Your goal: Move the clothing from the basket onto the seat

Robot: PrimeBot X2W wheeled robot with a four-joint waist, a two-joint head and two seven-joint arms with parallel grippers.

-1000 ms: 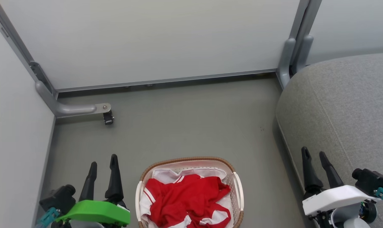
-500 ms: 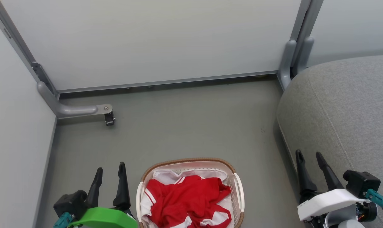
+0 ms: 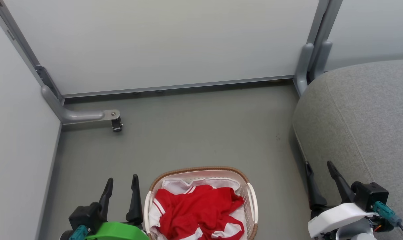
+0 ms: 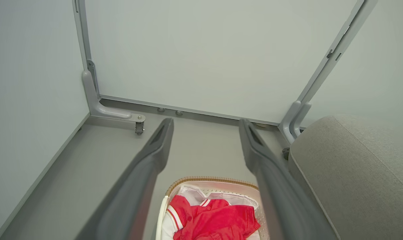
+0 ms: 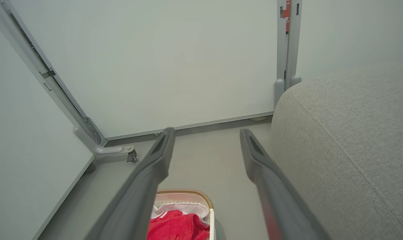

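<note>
Grey flooring (image 3: 195, 133) is running up to pale partition panels (image 3: 161, 43). On it the basket (image 3: 199, 169) is sitting, its near end cut off, hiding its long axis. The clothing (image 3: 198, 210) is lying crumpled inside, white-striped trim pointing toward the far left rim. A red sticker (image 5: 285, 10) on the panels is showing too small to read. The left fingers (image 3: 135, 200) are standing spread and empty just left of the basket; the right fingers (image 3: 339, 181), likewise spread, are hovering empty beside the seat (image 3: 364, 116).

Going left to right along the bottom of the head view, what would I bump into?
left gripper → basket → right gripper
</note>
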